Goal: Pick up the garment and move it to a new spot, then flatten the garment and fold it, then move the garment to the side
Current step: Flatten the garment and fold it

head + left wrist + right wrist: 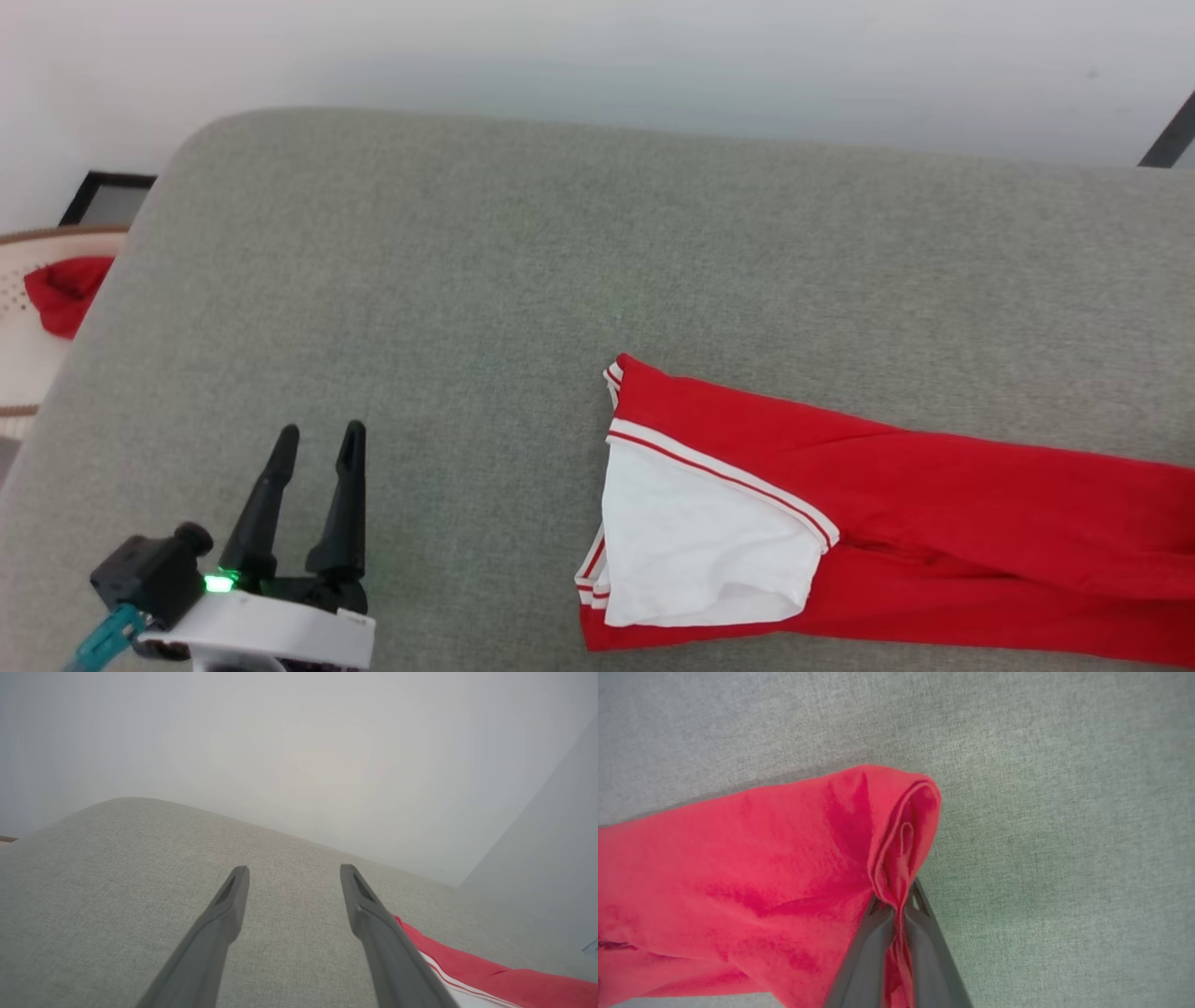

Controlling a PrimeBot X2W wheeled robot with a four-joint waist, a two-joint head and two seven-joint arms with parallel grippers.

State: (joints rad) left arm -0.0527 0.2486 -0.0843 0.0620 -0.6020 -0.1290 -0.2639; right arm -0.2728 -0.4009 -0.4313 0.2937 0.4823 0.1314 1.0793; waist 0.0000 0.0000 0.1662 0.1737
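**A:** What is the biggest thing in view?

**B:** A grey upholstered cushion with a rounded far-left corner, set against a pale wall.

**A:** And where is the garment?

**B:** The garment lies on the cushion's near right part. It is a long red band that runs off the right edge of the head view. At its left end a white sleeve lies folded on top of the red, edged with red-and-white striped trim. No number or lettering faces up.

**A:** How do the right gripper's jaws stand?

**B:** The right gripper has its jaws drawn together and clamped on a pinch of the garment. A rolled red fold bulges up just past the fingertips. The cloth there is plain red and creased.

**A:** And the left gripper?

**B:** The left gripper is over bare cushion at the lower left, well apart from the shirt. Its jaws stand wide apart with nothing between them. Its wrist view catches a strip of the garment at the lower right.

**A:** Is there anything smaller?

**B:** Off the cushion's left edge, a small red cloth lump sits in a pale basket.
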